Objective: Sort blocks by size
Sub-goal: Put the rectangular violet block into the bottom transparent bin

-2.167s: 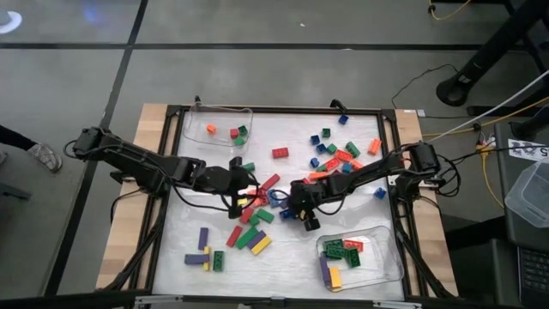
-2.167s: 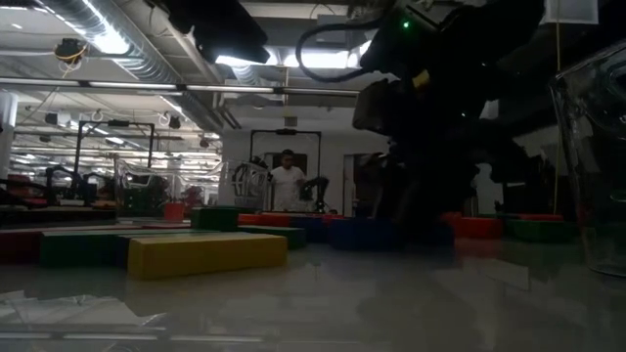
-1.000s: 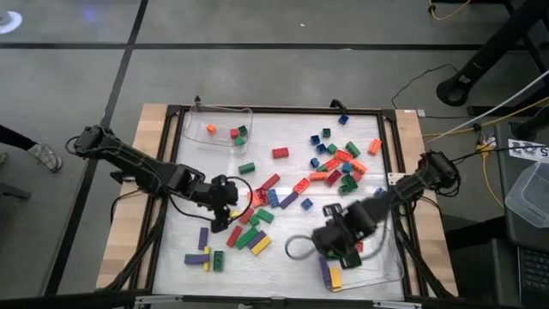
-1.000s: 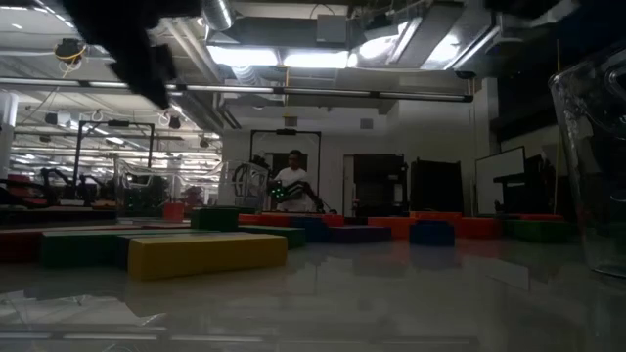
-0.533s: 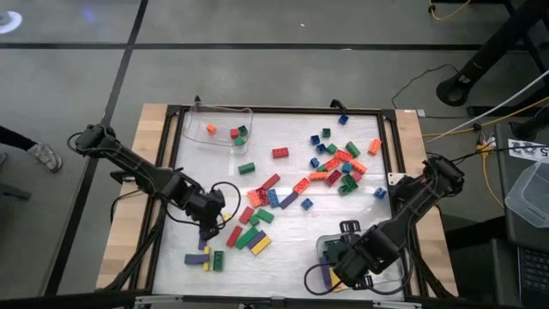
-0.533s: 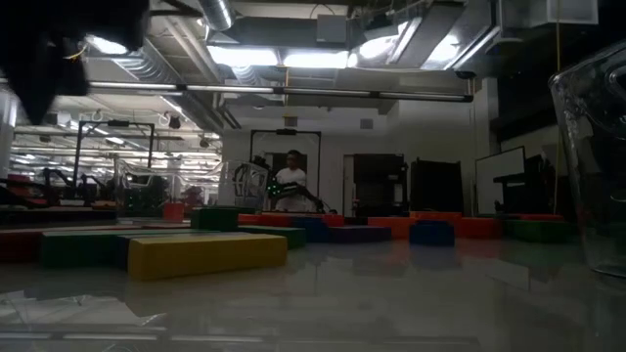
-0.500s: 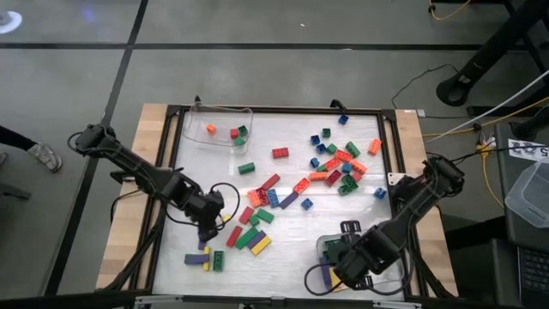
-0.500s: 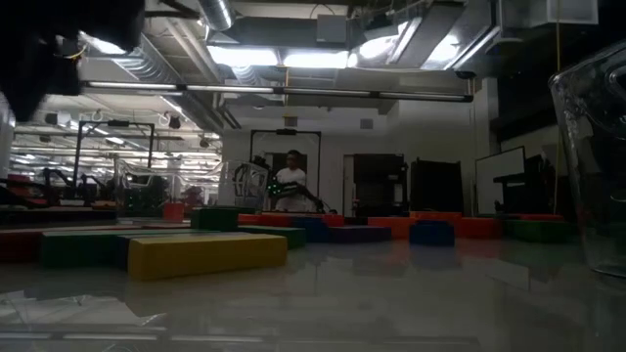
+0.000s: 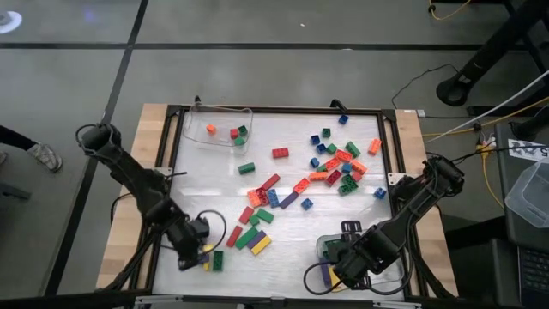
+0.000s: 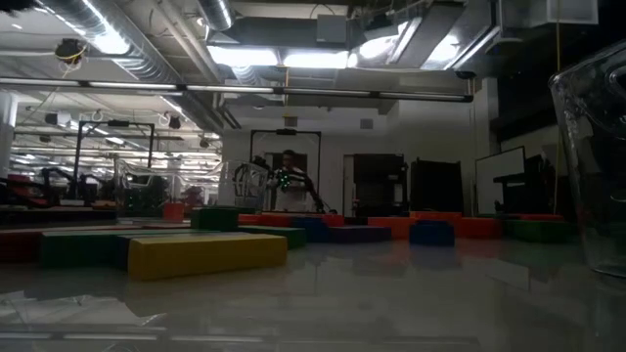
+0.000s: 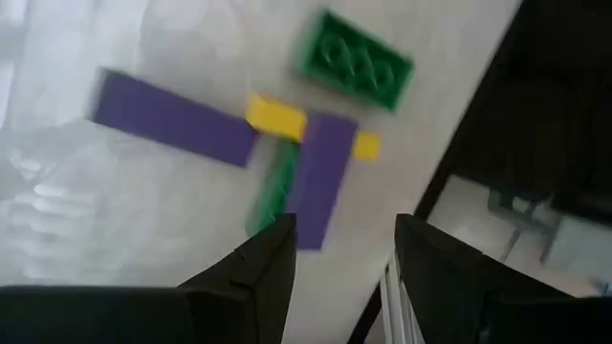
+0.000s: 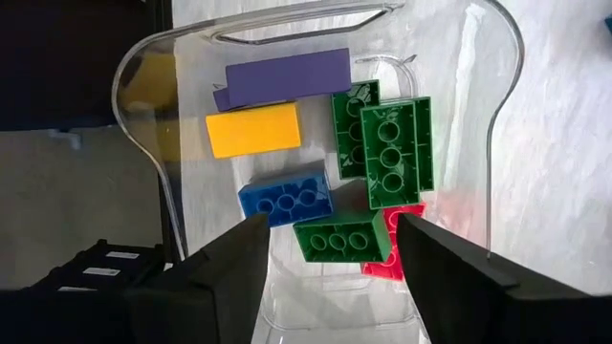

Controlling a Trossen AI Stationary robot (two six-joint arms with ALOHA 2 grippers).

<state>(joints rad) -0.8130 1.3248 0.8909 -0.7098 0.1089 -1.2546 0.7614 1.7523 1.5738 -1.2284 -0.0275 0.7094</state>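
While no writing or brand mark can be read anywhere, colours tell the blocks apart. The right gripper (image 12: 325, 277) hangs over the clear tray (image 12: 499, 115) at the worktop's (image 9: 292, 225) near right corner with its jaws released and nothing between them. Inside that tray lie long blocks: a purple one (image 12: 285, 75), a yellow one (image 12: 253, 129), a blue one (image 12: 286, 196), three green ones and a red one partly under the green. From above, the right arm covers most of this tray (image 9: 396, 266).

The left gripper (image 11: 339, 253) hovers at the near left corner, jaws apart and empty, above a small group: a long purple block (image 11: 172, 119), a second purple block (image 11: 320, 177) crossing a yellow one (image 11: 277, 117), and a green block (image 11: 356, 62) just beside them. In the high view the left gripper (image 9: 190, 256) hides part of this group.

A second clear tray (image 9: 193, 129) at the far left corner holds a few short blocks, orange (image 9: 211, 130), red and green. The main scatter of mixed blocks (image 9: 339, 159) lies across the middle and far right of the worktop, with a yellow block (image 9: 261, 245) nearer the front. Cables (image 9: 463, 129) trail over the floor beyond the right edge. At table height, the yellow block (image 10: 205, 254) fills the foreground, and a person (image 10: 287, 181) stands far back in the room.
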